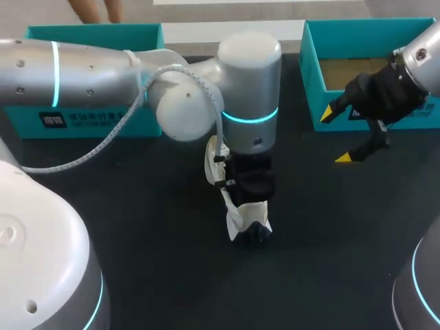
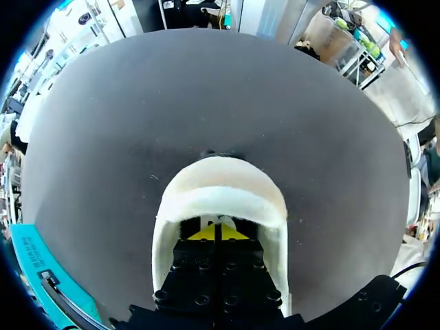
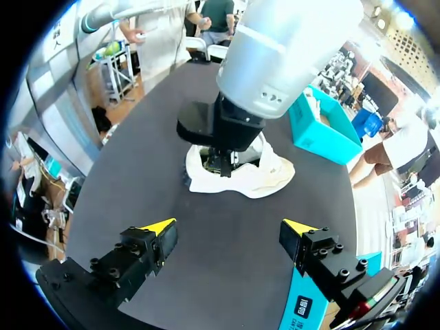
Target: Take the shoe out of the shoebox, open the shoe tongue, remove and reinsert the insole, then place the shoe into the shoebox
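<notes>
Dark table (image 1: 137,227) with two teal boxes at the far edge: one at the left (image 1: 96,31), and the open shoebox (image 1: 313,75) at the right. Left arm (image 1: 89,69) comes in over the left box and drops straight down at mid-table. Right arm (image 1: 426,55) sits by the shoebox; right gripper (image 1: 337,136) hangs just in front of its near wall, claw wide open and holding nothing, also seen in the right wrist view (image 3: 228,227). White shoe (image 1: 237,218) is out of the box, sole down on the table in the middle, well apart from both boxes. Left gripper (image 2: 216,232) is down inside the shoe's opening (image 2: 220,189), yellow tips pressed together, claw narrow; can't tell if anything is pinched between them
</notes>
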Motion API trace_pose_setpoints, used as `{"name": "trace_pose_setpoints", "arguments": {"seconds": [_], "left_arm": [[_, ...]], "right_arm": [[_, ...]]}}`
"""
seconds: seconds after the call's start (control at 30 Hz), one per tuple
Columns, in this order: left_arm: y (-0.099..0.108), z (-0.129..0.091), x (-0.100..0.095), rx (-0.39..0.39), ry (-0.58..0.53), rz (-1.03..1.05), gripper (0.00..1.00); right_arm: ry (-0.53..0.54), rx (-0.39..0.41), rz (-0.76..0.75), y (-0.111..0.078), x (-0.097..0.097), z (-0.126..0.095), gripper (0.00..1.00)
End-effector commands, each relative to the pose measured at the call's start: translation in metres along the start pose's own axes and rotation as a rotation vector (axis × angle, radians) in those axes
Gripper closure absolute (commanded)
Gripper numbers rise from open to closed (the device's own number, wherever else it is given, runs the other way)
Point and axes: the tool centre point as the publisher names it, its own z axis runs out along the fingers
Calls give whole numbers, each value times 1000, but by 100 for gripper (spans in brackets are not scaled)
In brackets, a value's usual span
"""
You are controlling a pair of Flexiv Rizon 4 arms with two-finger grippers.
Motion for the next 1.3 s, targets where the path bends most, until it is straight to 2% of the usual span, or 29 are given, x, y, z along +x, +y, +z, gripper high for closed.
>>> {"name": "trace_pose_setpoints", "arguments": {"seconds": [0.03, 0.2, 0.33, 0.47, 0.57, 0.77, 1.07, 1.17, 1.23, 1.27, 1.3], "left_arm": [[1, 9, -7, -12, 16, -5, 100], [4, -5, 1, -67, -3, -15, 100], [3, -32, 9, -108, -47, -10, 100], [7, -53, 12, -190, -76, -7, 100], [12, -64, 11, -284, -93, -16, 100], [32, -67, 9, -420, -80, -54, 100], [51, -53, 0, -478, -112, -104, 100], [51, -50, 0, -471, -114, -98, 86], [51, -48, 2, -473, -112, -95, 61], [51, -48, 3, -471, -110, -97, 17], [51, -49, 4, -470, -107, -95, 0]], "right_arm": [[-1, 3, 1, 0, 1, 0, 0], [-1, 3, 1, 0, 1, 0, 0], [-1, 3, 1, 0, 1, 0, 0], [-1, 3, 1, 0, 1, 0, 0], [-1, 3, 1, 0, 1, 0, 0], [-1, 3, 1, 0, 1, 0, 0], [-1, 3, 1, 0, 1, 0, 0], [-1, 3, 1, 0, 1, 0, 0], [-1, 3, 1, 0, 1, 0, 0], [-1, 3, 1, 0, 1, 0, 0], [-1, 3, 1, 0, 1, 0, 0]]}}
